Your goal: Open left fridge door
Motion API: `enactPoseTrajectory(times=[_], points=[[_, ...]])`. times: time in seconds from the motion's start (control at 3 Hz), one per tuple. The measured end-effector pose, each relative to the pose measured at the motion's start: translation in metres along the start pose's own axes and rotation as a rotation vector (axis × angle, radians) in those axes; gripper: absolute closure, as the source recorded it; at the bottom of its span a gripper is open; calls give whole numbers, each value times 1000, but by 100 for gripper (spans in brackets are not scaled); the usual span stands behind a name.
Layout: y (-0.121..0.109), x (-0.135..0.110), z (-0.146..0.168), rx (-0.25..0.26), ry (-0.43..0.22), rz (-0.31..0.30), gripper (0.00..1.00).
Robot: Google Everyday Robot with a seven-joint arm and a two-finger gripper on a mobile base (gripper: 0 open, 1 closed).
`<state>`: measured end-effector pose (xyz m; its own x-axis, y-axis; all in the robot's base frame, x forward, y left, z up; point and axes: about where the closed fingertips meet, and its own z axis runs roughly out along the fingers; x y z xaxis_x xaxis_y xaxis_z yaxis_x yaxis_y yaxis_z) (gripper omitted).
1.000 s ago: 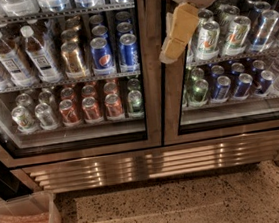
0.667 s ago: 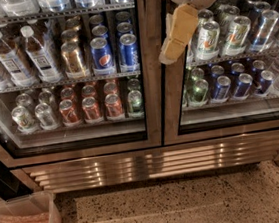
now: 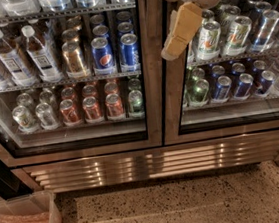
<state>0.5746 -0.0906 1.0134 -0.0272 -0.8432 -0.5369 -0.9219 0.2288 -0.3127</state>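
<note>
Nothing has shifted: the white-and-tan gripper hangs at the same spot over the centre seam (how wide it stands, I cannot tell), and the tall, steel-framed glass left fridge door stays shut, so pulling has not begun.

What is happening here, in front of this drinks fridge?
A robot is set to open the left fridge door of the fridge. Its gripper hangs at the top of the view, in front of the steel frames where the two glass doors meet. The door looks shut, not yet pulled. Behind its glass stand water bottles and Pepsi cans.
</note>
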Motion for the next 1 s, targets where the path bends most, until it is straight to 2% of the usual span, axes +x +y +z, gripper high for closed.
enactPoseTrajectory(times=[0.33,0.67,1.0], points=[[-3,-4,1,15,-11,9,0],[-10,-25,10,18,-71,-5,0],[-8,-41,19,-1,-111,-29,0]])
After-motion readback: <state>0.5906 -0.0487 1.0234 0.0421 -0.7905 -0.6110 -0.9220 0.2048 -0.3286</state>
